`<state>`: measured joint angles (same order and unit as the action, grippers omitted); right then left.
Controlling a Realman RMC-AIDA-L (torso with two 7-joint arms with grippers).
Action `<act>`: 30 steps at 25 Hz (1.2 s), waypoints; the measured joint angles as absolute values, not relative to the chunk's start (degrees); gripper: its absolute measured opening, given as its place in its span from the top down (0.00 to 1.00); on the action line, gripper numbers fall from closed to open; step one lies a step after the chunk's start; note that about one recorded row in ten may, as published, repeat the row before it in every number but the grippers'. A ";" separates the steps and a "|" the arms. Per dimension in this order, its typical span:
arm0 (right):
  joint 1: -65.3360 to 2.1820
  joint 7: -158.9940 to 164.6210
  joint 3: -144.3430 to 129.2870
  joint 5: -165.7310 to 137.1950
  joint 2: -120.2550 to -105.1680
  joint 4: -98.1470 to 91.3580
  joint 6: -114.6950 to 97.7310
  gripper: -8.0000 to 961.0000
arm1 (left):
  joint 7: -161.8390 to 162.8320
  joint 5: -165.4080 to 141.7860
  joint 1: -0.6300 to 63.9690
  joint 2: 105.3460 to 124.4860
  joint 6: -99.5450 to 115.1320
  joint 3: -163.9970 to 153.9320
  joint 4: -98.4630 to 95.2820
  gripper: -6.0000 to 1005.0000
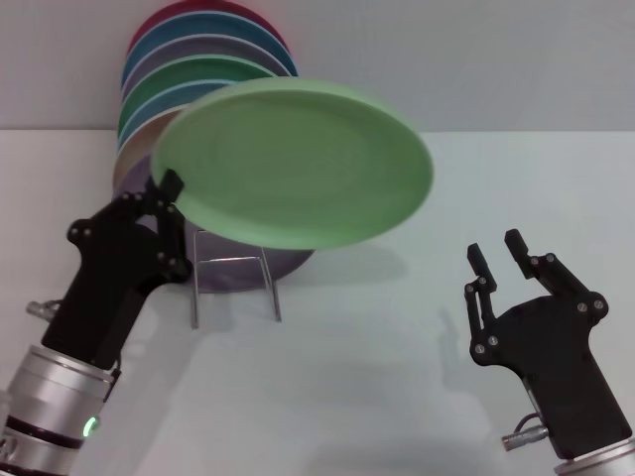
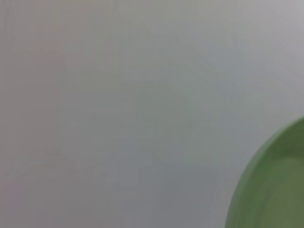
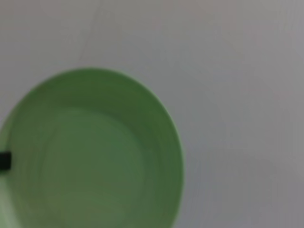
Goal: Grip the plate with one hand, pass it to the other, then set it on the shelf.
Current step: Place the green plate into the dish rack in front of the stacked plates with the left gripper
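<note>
My left gripper (image 1: 172, 188) is shut on the left rim of the light green plate (image 1: 298, 164) and holds it up in the air, steeply tilted, above the table's middle. The plate also shows in the left wrist view (image 2: 273, 185) and in the right wrist view (image 3: 95, 152), where a dark fingertip (image 3: 4, 160) of the left gripper grips its edge. My right gripper (image 1: 498, 256) is open and empty, low at the right, below and to the right of the plate. The silver wire shelf (image 1: 233, 283) stands on the table under the plate's left part.
A row of upright coloured plates (image 1: 189, 69) stands at the back left, behind the held plate. A lavender plate (image 1: 288, 263) rests by the wire shelf. The white table (image 1: 397, 377) stretches in front and to the right.
</note>
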<state>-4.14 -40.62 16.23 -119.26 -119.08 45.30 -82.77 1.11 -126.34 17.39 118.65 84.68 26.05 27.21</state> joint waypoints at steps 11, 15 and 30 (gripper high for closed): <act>-5.11 -37.41 16.68 -119.18 -119.18 42.63 -82.70 0.69 | -3.24 -126.31 17.47 118.65 86.42 28.53 23.62 0.94; -5.14 -37.38 17.52 -119.17 -119.18 42.55 -82.74 0.69 | -2.96 -126.24 17.34 118.66 86.43 28.55 21.51 0.93; -5.87 -37.46 18.81 -119.17 -119.18 42.14 -82.67 0.67 | -2.61 -126.37 16.93 118.88 80.16 28.06 17.87 0.92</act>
<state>-5.87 -37.46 18.81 -119.17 -119.18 42.14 -82.67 -2.61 -126.37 16.93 118.88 80.16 28.06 17.87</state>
